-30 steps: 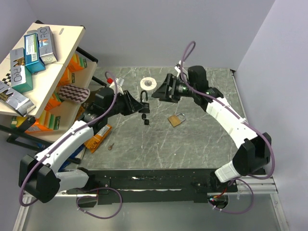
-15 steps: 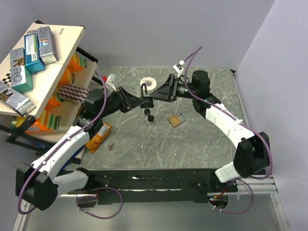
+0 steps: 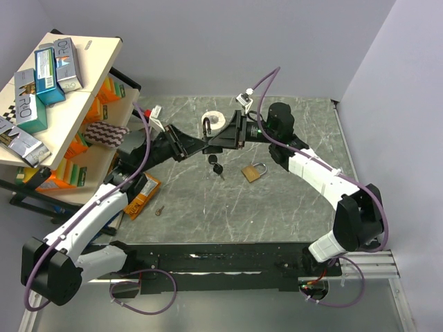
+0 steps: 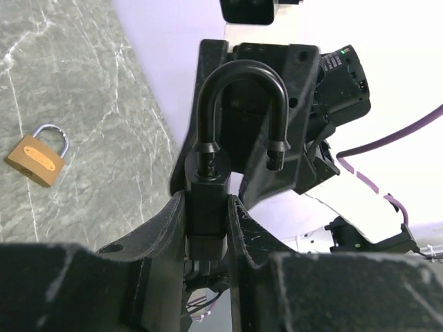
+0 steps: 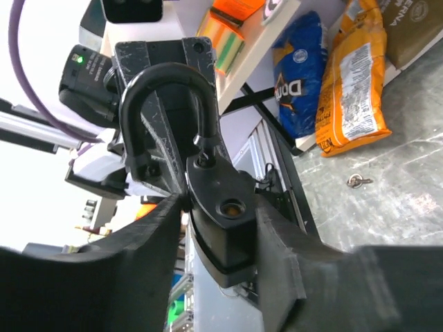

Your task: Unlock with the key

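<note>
Surface: grey marbled tabletop, with the arm bases along its near edge.
Near left edge: small loose key and orange packet, well apart from the work.
Centre: brass padlock lies flat, just right of the raised lock.
Task object: the key, a black-headed bunch, hangs just below the black padlock, likely from its keyhole; the insertion is not visible.
Lock state: shackle has one leg free of the body.
Left gripper: clamped on the lock body, above the table's centre.
Right gripper: fingers press the same body from the opposite side.
Far edge: white disc behind the lock; shelf beyond the far left corner.
Risk: unequal pull between the arms may twist the lock loose, and it would probably drop near the brass padlock. The dangling bunch may drag its key out.
Obstruction: neither gripper covers the keyhole end.
</note>
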Available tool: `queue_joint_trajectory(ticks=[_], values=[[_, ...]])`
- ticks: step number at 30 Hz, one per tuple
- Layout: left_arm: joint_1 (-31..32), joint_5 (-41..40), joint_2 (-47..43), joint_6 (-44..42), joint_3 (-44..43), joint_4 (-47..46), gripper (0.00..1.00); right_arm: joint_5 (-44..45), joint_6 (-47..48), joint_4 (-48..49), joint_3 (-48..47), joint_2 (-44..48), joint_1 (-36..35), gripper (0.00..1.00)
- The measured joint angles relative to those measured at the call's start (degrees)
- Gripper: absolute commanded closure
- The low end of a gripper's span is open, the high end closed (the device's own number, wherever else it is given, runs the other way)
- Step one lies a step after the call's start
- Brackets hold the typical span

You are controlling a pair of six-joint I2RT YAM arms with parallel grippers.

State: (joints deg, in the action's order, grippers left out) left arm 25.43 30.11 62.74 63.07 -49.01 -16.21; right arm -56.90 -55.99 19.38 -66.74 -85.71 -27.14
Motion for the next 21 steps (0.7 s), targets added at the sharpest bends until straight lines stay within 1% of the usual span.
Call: queue_joint_trajectory(ticks=[1,2,4,5,6,8,10,11,13,14,15,16,18,20,21], values=[[0.0,-0.1,-0.3,0.0,0.0,0.0,0.99,-0.2,-0.3,0.2,0.0,0.0,0.0,0.64],[0.0,-0.1,-0.6,-0.2,0.1,0.2,0.99,-0.4,-0.8,0.4,0.0,0.0,0.2,0.7],[-0.4,-0.6,-1.2,-0.4,0.2,0.3,0.99,-0.6,-1.1,0.9,-0.1,0.0,0.4,0.79],[-0.4,-0.8,-1.4,-0.4,0.2,0.5,0.99,-0.6,-1.3,0.8,-0.1,0.0,0.4,0.9],[-0.4,-0.9,-1.4,-0.5,0.2,0.6,0.99,-0.7,-1.3,0.9,-0.1,0.0,0.3,0.94],[-0.4,-1.1,-1.5,-0.4,0.2,0.8,0.99,-0.6,-1.5,0.9,-0.1,0.0,0.3,1.0],[-0.4,-1.0,-1.5,-0.5,0.2,1.0,0.99,-0.6,-1.5,0.9,-0.1,0.0,0.3,1.0],[-0.4,-1.1,-1.5,-0.5,0.2,1.0,0.96,-0.6,-1.4,0.8,-0.1,0.0,0.3,1.0],[-0.4,-1.2,-1.5,-0.9,0.2,1.3,0.72,-0.6,-1.2,0.6,-0.1,0.0,0.3,1.0],[-0.4,-1.4,-1.5,-1.3,0.0,1.7,0.58,-0.6,-0.9,0.2,-0.1,0.0,0.3,1.0],[-0.4,-1.6,-1.5,-2.0,-0.5,3.3,0.28,-0.5,-0.1,-0.7,-0.1,0.0,0.3,1.0],[-0.3,-1.9,-1.5,-2.9,-1.0,4.8,0.17,-0.5,0.7,-1.8,-0.4,0.0,0.3,1.0],[-0.3,-4.0,-1.5,-4.7,-3.3,8.8,0.04,0.4,4.2,-6.4,-1.3,0.0,0.3,1.0],[-0.5,-5.7,-1.6,-6.5,-5.6,11.6,0.01,1.7,7.8,-11.0,-2.0,0.0,0.3,1.0],[-0.5,-6.5,-1.7,-7.3,-6.8,12.7,0.03,2.2,9.5,-13.6,-2.4,0.0,0.3,1.0]])
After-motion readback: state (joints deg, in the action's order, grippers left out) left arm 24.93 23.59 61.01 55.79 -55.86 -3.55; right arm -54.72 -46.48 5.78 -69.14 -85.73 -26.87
